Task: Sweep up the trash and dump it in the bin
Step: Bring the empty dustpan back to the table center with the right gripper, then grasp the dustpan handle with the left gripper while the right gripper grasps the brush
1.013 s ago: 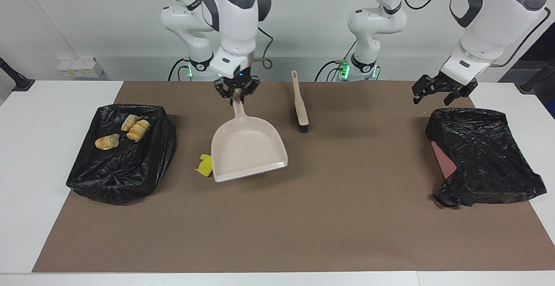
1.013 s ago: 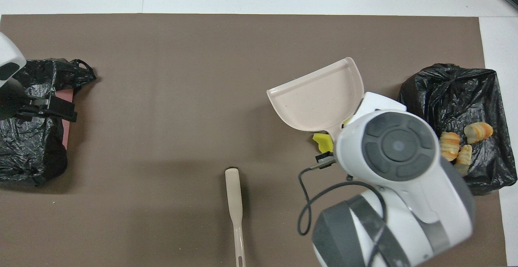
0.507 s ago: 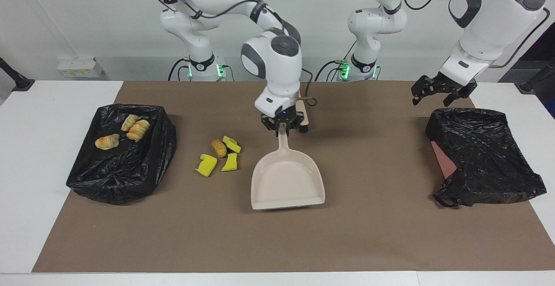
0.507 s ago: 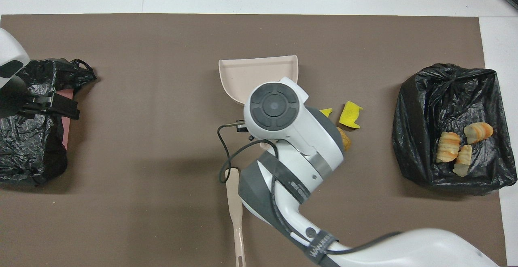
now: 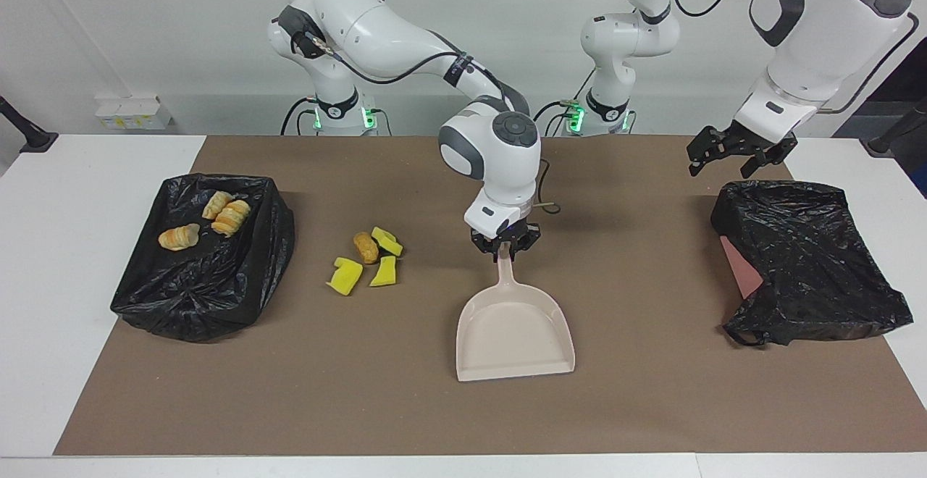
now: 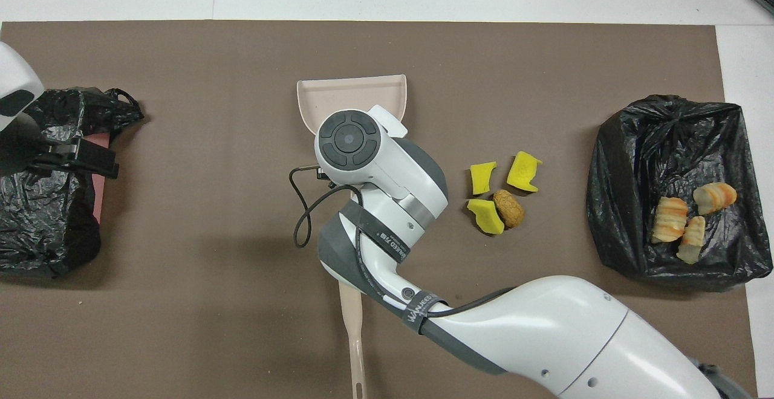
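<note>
- Facing view showed the right hand [image 5: 505, 246] low at the tip of the dustpan's [image 5: 514, 329] handle. The pan lay flat on the brown mat, about midway along the surface.
- The right hand gripped that handle.
- The left hand [image 5: 739, 152] hung spread wide and empty over the edge of the black bag [image 5: 811, 261] at the left arm's end. That arm waited.
- The loose trash was three yellow sponge bits [image 5: 346, 275] and a brown nugget [image 5: 366, 247], in a tight cluster on the mat. It lay between the dustpan and the black-lined bin [image 5: 203, 282] at the right arm's end.
- Three bread pieces [image 5: 230, 217] already sat in that bin.
- The dustpan's long axis ran straight away from the robots, with its handle toward them and its open mouth pointing away.
- The cluster therefore lay off the pan's side wall, toward the right arm's end, not in front of the mouth. I judged the pan would have to be turned or moved before anything could be swept in.
- The overhead view showed the brush [image 6: 354, 338] nearer to the robots than the pan and roughly in line with it, its handle end toward the robots and its head hidden under the right arm.
- The right arm was the nearer one to both brush and scraps.
</note>
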Available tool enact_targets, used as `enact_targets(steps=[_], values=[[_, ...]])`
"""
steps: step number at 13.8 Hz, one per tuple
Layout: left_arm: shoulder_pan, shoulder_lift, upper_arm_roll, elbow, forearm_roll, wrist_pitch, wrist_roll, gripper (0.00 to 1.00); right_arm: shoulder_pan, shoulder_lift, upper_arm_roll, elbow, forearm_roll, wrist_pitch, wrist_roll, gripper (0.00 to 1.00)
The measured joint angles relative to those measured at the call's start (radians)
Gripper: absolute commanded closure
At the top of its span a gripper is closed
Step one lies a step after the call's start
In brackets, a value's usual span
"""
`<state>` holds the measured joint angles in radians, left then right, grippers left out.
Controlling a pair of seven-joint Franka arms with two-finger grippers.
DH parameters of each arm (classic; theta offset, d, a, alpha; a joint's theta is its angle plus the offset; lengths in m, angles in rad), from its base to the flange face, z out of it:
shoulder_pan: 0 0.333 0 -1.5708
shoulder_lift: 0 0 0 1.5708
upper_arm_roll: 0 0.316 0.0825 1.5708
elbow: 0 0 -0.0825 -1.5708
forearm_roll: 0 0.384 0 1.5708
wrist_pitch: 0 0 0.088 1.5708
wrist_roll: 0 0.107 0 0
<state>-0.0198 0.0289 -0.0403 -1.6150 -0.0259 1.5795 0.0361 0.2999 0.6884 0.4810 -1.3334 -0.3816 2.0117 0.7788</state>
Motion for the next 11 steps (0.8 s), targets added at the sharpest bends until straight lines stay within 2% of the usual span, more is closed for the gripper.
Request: enact_targets(steps=[3, 6, 8, 11], values=[[0.0, 0.0, -0.001, 0.0, 0.0, 0.01, 0.001, 0.0, -0.009, -0.046, 0.001, -0.005, -0.012, -0.047, -0.007, 0.0], [-0.003, 0.005, -0.007, -0.005, 0.0, 0.056, 0.001, 0.0, -0.025, -0.16, 0.008, -0.068, 0.067, -0.103, -0.06, 0.0], [-0.022, 0.016, -0.011, -0.01, 0.0, 0.082, 0.003, 0.0, -0.031, -0.267, 0.011, -0.152, 0.149, -0.146, -0.105, 0.0], [-0.105, 0.058, -0.015, -0.023, 0.0, 0.139, 0.002, 0.0, -0.016, -0.429, 0.023, -0.338, 0.273, -0.159, -0.143, 0.0]])
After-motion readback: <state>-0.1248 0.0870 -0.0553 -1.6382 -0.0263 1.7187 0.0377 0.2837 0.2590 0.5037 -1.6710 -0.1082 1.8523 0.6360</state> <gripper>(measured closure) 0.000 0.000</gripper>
